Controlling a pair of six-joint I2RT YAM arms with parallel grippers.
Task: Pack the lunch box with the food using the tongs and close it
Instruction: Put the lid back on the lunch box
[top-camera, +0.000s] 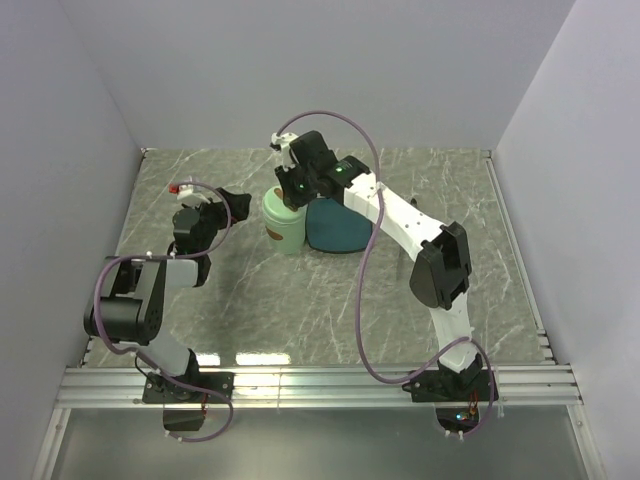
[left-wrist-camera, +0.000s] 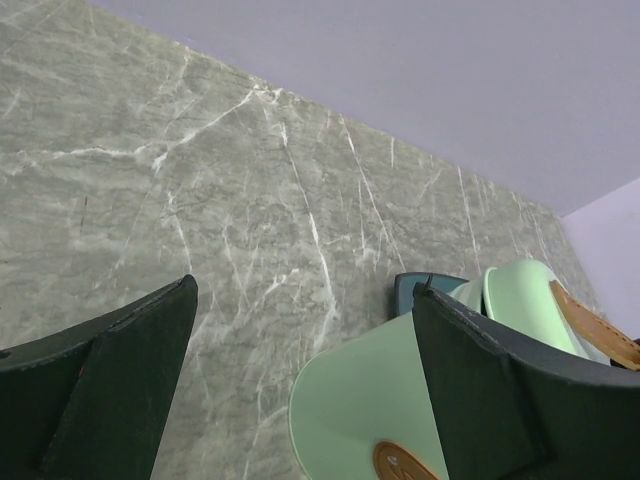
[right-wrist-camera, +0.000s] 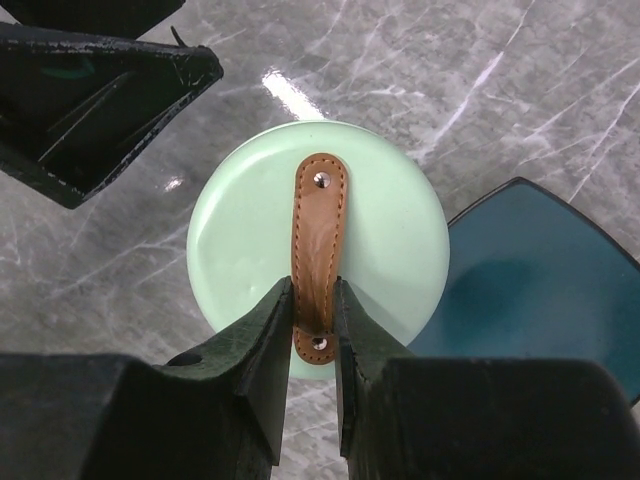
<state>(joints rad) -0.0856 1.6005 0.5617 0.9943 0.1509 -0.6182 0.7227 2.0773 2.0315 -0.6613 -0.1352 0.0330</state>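
On the left, the left claw (top-camera: 228, 197) hung wide open with nothing in it, just left of the lunch box (top-camera: 283, 228) and pointing toward it across bare marble table (top-camera: 300, 300). From its own camera, the cup's pale green wall filled the gap beside its right finger (left-wrist-camera: 500, 390), close but, as far as I could tell, not touching.

In the middle stood the mint-green lunch box, upright, with the dark teal plate (top-camera: 335, 228) right against its right side. The plate looked bare; I could see no food anywhere, and the tongs seemed to lie on the table to its right, partly hidden by the right arm.

Coming in from the right, the right claw (right-wrist-camera: 313, 320) sat directly over the cup, pinched shut on the near end of the brown strap handle (right-wrist-camera: 318, 240) of the round green lid (right-wrist-camera: 318, 240). The strap's long axis ran straight away from the claw, so the fingers (right-wrist-camera: 265, 340) gripped it across its width. The lid lay level, and I judged it was centred above the cup's mouth, though whether it was fully seated I could not tell. The move ahead seemed to rest with the right arm: straight down, then let go.
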